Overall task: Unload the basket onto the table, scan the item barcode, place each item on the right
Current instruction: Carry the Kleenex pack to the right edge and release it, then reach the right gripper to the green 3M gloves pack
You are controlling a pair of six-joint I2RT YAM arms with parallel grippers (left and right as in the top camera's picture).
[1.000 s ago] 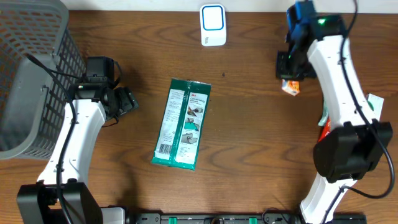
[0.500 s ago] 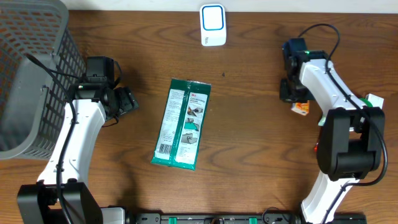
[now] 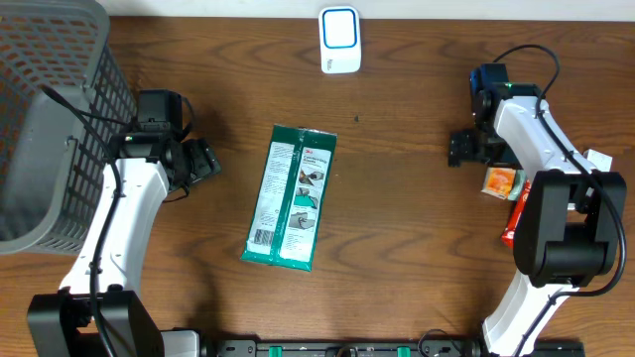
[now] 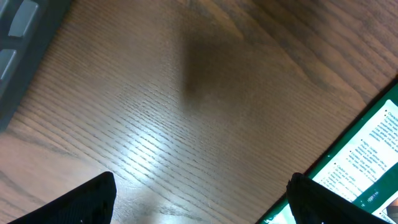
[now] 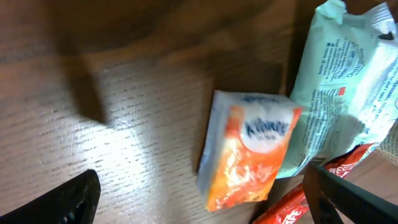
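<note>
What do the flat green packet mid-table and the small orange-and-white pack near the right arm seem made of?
Flat green packet: probably thin plastic film, slightly glossy; it is printed all over and lies flat.
Small orange-and-white pack: likely soft plastic wrap, shiny; its creased, rounded corners catch light.

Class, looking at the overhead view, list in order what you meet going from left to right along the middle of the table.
basket → left hand → green pack → right hand → orange packet
</note>
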